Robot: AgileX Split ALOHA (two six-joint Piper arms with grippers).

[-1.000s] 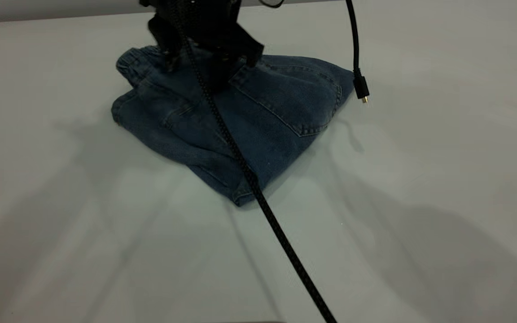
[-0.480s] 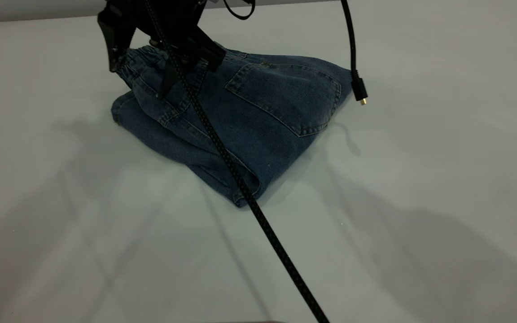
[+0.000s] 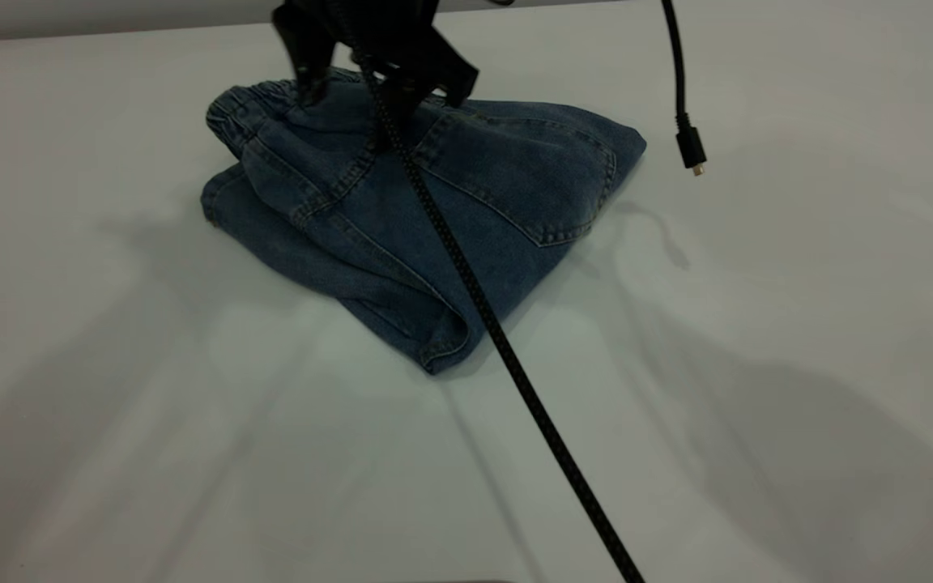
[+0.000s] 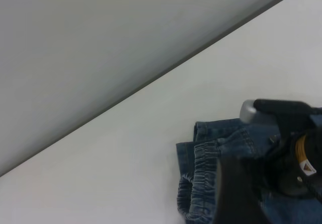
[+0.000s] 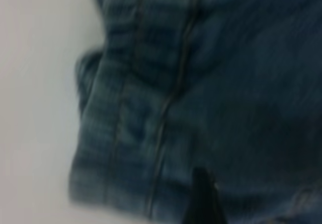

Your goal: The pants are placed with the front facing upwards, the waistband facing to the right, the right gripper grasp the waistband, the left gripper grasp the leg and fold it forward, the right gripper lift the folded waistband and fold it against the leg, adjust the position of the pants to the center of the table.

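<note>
Folded pants lie on the surface toward its far edge, pocket side up, waistband at the fold's far left, with the right tool at the waistband, fingers part-closed, gripping the fabric.

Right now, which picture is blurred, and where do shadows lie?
Right wrist view: motion-blurred, the pants smeared. Exterior view: sharp, soft arm shadows spread over the table in front of the pants. Left wrist view: the near dark gripper part is out of focus.
</note>
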